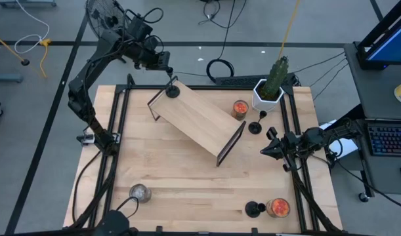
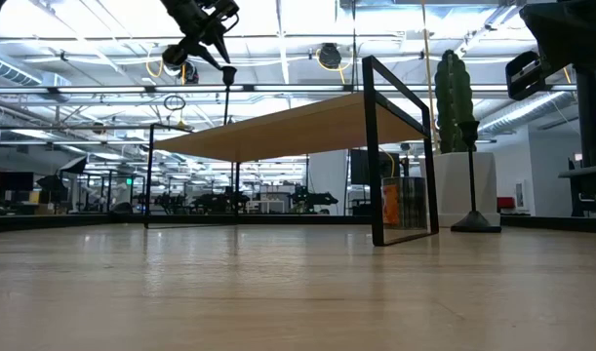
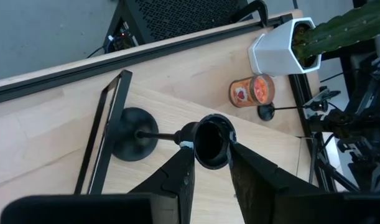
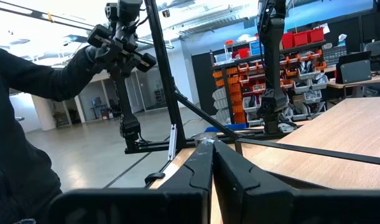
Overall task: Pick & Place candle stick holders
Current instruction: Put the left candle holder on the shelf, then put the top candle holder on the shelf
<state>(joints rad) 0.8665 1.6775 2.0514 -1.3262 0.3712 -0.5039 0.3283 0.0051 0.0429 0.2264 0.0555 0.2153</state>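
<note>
Now, holder on the shelf: one candle stick holder (image 3: pixel 140 134) stands upright on the far-left corner of the wooden shelf (image 1: pixel 197 118); in the left wrist view its round base, thin stem and cup top all show.
Left gripper (image 1: pixel 168 73): it sits over that corner, its fingers (image 3: pixel 177 177) parted to either side of the cup top. Whether the pads touch the cup cannot be told; the stem and base stand clear of them.
Second holder: another candle stick holder (image 1: pixel 256 124) stands on the table (image 1: pixel 180 183) between the shelf's right end and the white pot, beside a glass candle jar (image 1: pixel 239 109).
Third holder: it (image 1: pixel 254 209) stands near the table's front edge, just beside a second candle jar (image 1: pixel 278 208); from above only its base and top read, the stem is hard to make out.
Right gripper (image 1: pixel 267 149): it waits well above the table at its right side, well apart from the shelf, fingers pressed together with nothing between them.
Shelf: it lies diagonally on black wire legs; in the low view the stem and cup top of the holder on it show above the board.
Cactus (image 1: pixel 276 75): it stands in a white pot (image 1: pixel 266 96) at the far right.
Round metal object (image 1: pixel 140 193): near the front left, too small to identify.
</note>
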